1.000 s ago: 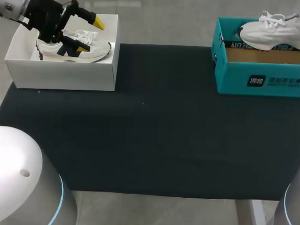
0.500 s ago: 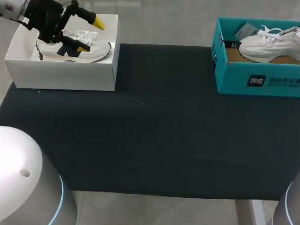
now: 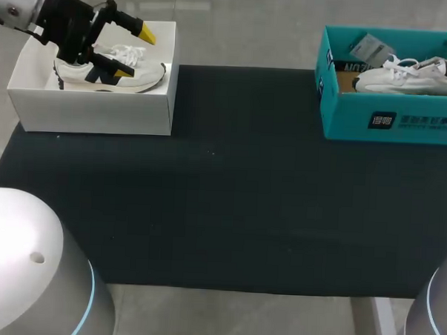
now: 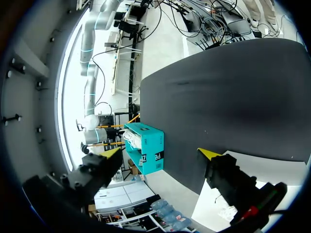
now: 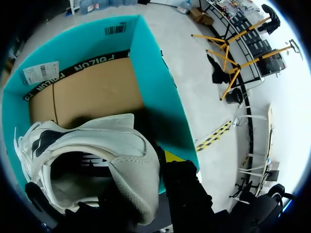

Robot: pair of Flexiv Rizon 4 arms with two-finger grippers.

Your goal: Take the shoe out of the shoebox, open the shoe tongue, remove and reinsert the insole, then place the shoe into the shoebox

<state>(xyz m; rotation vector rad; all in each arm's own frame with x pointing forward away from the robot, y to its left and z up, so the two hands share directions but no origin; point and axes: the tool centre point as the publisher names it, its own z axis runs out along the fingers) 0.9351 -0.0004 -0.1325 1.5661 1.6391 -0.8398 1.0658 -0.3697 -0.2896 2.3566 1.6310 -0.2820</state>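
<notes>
Interior of shoe (image 5: 121,145) in shoebox (image 5: 154,73), right wrist view only

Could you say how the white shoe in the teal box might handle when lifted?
Held at its heel, the shoe probably droops at the toe. Its padded collar likely flexes under the right gripper; laces may snag the box.

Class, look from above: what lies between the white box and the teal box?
Only bare black mat lies between the white box and the teal box; the head view shows it.
</notes>
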